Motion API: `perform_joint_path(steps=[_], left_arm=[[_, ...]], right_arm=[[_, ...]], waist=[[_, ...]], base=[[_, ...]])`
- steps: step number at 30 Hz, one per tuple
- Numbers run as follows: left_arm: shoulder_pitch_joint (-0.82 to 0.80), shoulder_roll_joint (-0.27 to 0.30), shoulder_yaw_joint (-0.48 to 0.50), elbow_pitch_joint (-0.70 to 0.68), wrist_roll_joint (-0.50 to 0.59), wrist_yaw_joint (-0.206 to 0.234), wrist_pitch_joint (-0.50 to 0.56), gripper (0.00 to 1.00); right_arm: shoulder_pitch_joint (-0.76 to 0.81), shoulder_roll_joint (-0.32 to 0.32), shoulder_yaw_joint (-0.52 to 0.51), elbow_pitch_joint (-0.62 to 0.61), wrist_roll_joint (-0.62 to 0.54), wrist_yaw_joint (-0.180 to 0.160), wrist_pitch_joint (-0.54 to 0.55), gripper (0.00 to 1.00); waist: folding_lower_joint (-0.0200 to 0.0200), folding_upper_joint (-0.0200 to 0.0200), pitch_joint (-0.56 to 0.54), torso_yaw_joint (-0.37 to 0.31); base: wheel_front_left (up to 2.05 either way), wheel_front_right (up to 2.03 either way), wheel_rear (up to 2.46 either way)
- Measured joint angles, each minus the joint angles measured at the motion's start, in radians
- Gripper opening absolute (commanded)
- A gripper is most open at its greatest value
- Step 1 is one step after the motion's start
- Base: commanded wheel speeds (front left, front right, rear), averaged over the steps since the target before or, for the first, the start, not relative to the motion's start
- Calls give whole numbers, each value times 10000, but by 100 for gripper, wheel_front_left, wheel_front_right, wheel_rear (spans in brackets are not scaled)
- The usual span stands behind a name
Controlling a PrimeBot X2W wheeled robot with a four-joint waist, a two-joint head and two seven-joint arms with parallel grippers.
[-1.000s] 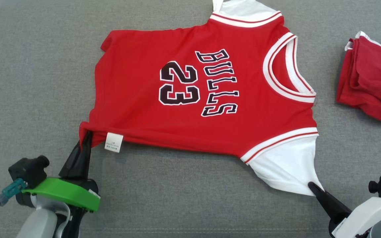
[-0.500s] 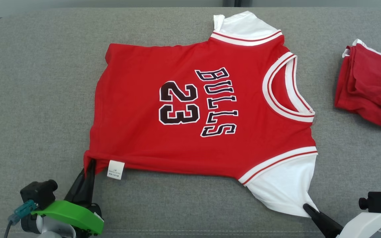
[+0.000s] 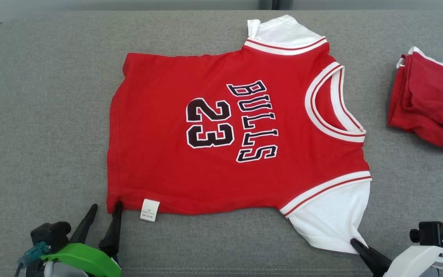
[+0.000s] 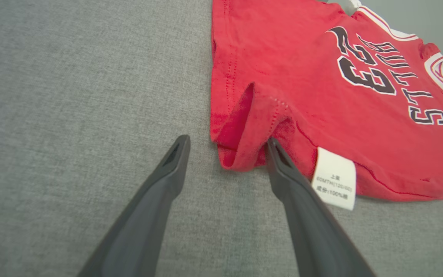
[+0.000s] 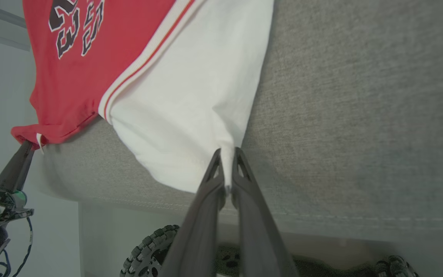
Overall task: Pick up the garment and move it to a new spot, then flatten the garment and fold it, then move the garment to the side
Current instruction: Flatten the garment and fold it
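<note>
The garment (image 3: 214,127) is a red jersey with "BULLS 23" and white sleeves, spread flat on the grey cushion (image 3: 40,115). My left gripper (image 3: 105,206) stands open at the jersey's near-left hem corner. In the left wrist view that rumpled corner (image 4: 240,146) lies loose between the fingers of the left gripper (image 4: 227,140), and one finger (image 4: 283,169) touches it beside the white care label (image 4: 335,177). My right gripper (image 3: 354,241) is shut on the tip of the near white sleeve (image 3: 333,223). In the right wrist view the right gripper (image 5: 227,152) pinches the sleeve (image 5: 190,115) between its fingers.
A second red garment (image 3: 429,107) lies bunched at the cushion's right side. The cushion's front seam (image 5: 321,219) runs just below both grippers. Bare grey cushion lies left of the jersey. A wheel (image 5: 148,250) of the robot's base shows below the edge.
My left gripper has opened and let go of the hem corner, which has dropped onto the cushion. The right gripper keeps hold of the sleeve. The head camera tilted, shifting the whole picture down.
</note>
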Motion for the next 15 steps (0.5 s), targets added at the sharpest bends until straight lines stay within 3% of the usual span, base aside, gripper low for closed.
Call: perform_joint_path(steps=[1,2,4,6,8,15], left_arm=[[1,10,56,90,21,0,0,100],[11,17,153,144,21,0,0,100],[62,59,410,167,21,0,0,100],[211,107,656,201,19,0,0,100],[426,119,968,263,13,0,0,100],[1042,50,2084,84,-56,0,0,100]], right_arm=[[-21,0,2,58,-58,0,-12,56],[-32,-8,4,105,-77,0,-12,56],[-35,-44,-2,203,-174,0,-82,72],[-34,-71,-44,316,-240,-2,-182,82],[-29,-109,-96,405,-290,-4,-278,100],[144,-543,-222,539,-1018,-92,-616,100]], waist=[[0,0,-19,-6],[0,0,-44,-10],[0,0,-103,-18],[0,0,-177,-20],[0,0,-274,-17],[0,0,-684,-1]], base=[[0,0,0],[0,0,0],[0,0,0],[0,0,0],[0,0,0],[0,0,0]])
